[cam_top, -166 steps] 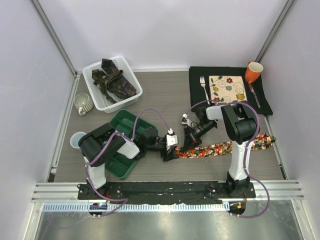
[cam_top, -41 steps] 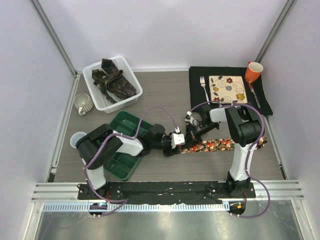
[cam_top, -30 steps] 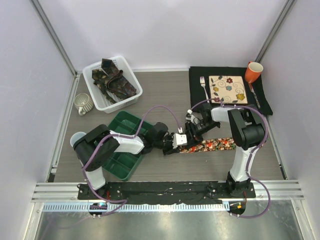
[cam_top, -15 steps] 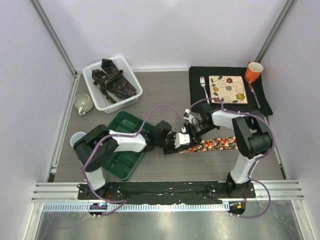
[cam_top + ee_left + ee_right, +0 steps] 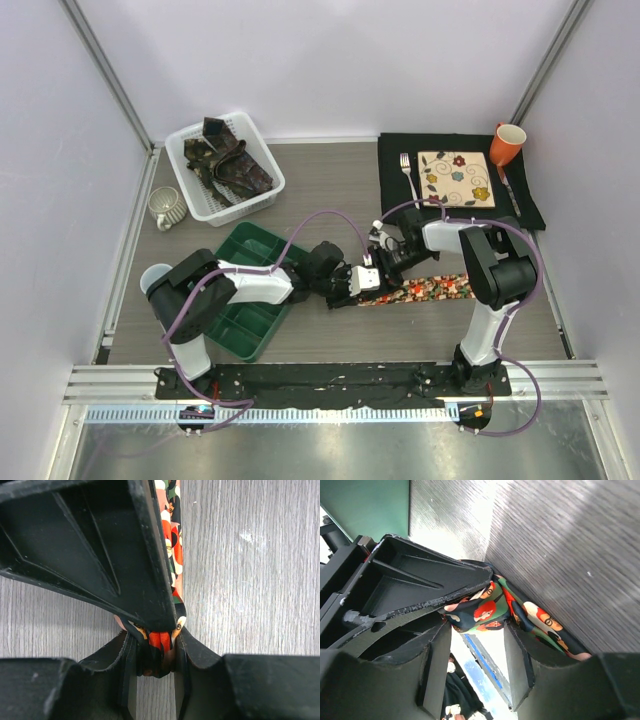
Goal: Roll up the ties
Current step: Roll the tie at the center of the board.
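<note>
Overall, from the top external view: the floral tie lies flat on the grey tabletop, running left to right in front of the black placemat. Both my arms meet over its left end, which is bunched up under them. The other dark ties are heaped in the white basket at the back left, well apart from my arms. A green tray sits under my left arm, and a floral plate, a fork and an orange mug rest on the placemat. Left wrist view: my left jaws are clenched on the rolled end of the floral tie, the fabric pinched tight between both fingers. The loose length of the tie runs away from them along the tabletop. A black finger from my right arm lies across the roll, touching it. Right wrist view: my right jaws stand parted, one finger on each side of the folded end of the floral tie. The fabric fills most of the gap between them. I cannot tell whether they press on it or merely straddle it. A black finger of my left arm bears on the same fold from the left.
</note>
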